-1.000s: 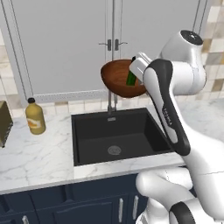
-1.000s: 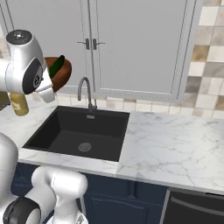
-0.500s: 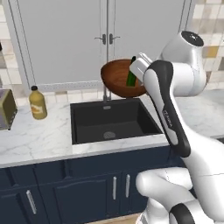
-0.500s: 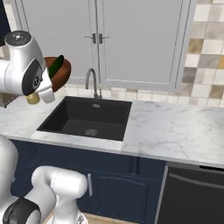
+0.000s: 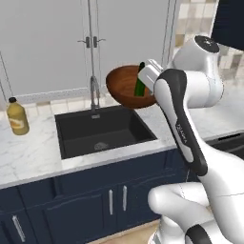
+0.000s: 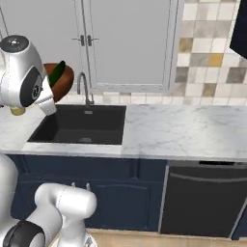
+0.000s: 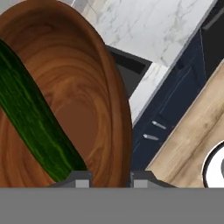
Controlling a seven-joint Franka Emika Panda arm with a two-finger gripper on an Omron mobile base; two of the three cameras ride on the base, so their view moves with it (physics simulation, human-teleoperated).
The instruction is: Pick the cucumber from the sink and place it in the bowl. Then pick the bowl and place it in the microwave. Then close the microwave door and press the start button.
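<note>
Even, flat light – soft shadows (rendered), slightly blurry

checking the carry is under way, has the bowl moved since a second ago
Yes. In the left base view the bowl overlapped the faucet a second ago; now it hangs clear to the faucet's right.

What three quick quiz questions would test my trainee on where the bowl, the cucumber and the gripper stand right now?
1. True or false: the cucumber lies inside the bowl.
2. Where is the bowl? A) in the sink B) held in the air above the counter C) on the floor
3. Fill in: the gripper is closed on the bowl's ____.

Key: 1 true; 2 B; 3 rim. In the hand view the fingertips straddle the wooden wall.
</note>
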